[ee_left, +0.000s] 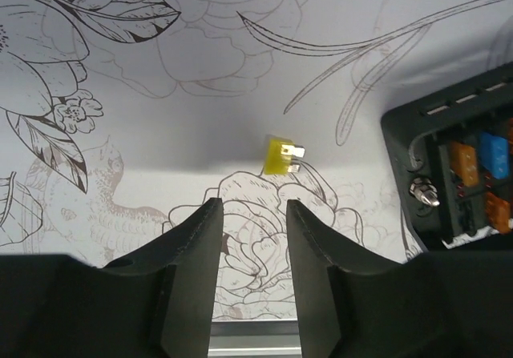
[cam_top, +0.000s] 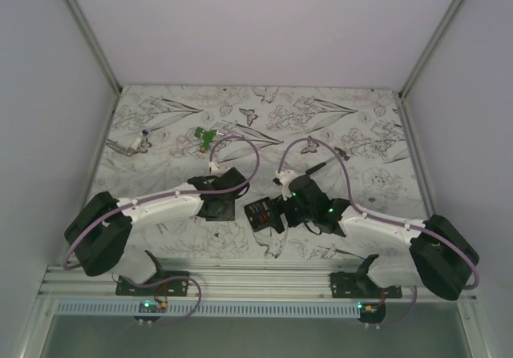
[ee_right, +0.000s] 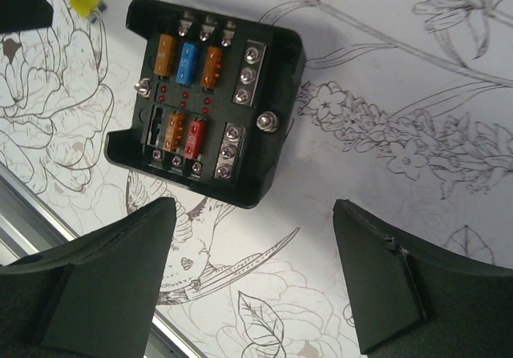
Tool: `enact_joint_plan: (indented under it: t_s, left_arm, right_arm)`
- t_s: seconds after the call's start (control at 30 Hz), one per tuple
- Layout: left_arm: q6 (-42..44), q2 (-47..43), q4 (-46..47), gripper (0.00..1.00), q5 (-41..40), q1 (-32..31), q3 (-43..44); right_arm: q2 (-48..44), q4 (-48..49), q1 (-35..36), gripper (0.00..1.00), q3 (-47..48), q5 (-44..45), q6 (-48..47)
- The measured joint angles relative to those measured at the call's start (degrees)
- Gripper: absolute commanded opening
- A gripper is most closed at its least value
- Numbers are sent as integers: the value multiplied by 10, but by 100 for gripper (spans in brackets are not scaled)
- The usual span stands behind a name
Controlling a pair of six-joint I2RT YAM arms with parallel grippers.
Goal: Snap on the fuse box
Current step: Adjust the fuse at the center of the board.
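- Lying flat on the flower-printed tabletop (cam_top: pixel 361 126), the fuse box (ee_right: pixel 204 102) is uncovered, and its inside faces up.
- Showing inside the fuse box is one row of an orange, a blue and an orange fuse, with an orange and a red fuse in the row across from it; silver screws run down one side.
- The right claw (ee_right: pixel 252 278) stands wide, with nothing between its fingers. It hovers just short of the fuse box without touching it, and the box sits nearer its left finger than its right.
- The left claw (ee_left: pixel 248 246) is on the other side of the fuse box, with its fingers parted by a narrow gap and holding nothing.
- A small yellow fuse (ee_left: pixel 280 156) lies loose on the tabletop near the fuse box, off one corner and apart from it, just beyond the left claw's tips.
- From the top view, the fuse box sits between the two claws, close to the near edge of the tabletop.
- A small green piece (cam_top: pixel 204 138) lies well beyond the fuse box, toward the far side.
- A thin black stick (cam_top: pixel 311 168) lies beyond the fuse box too, nearer than the green piece.
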Motion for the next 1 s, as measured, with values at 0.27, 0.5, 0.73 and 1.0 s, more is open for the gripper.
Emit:
enact_joint_plan:
  t_s: [0.27,0.5,0.73,1.0]
  left_arm:
    - [-5,-10,6,58,9,0,-2]
    - [0,46,21,59,10,3,4]
    - [0,46,25,59,3,13,1]
    - [2,19,33,59,-6,36,-26]
  right_arm:
    - [21,6,9,85,0,-10,4]
    - [21,17,10,86,0,-10,6]
    - [27,21,12,86,0,-10,6]
    - [34,21,14,86,0,-12,6]
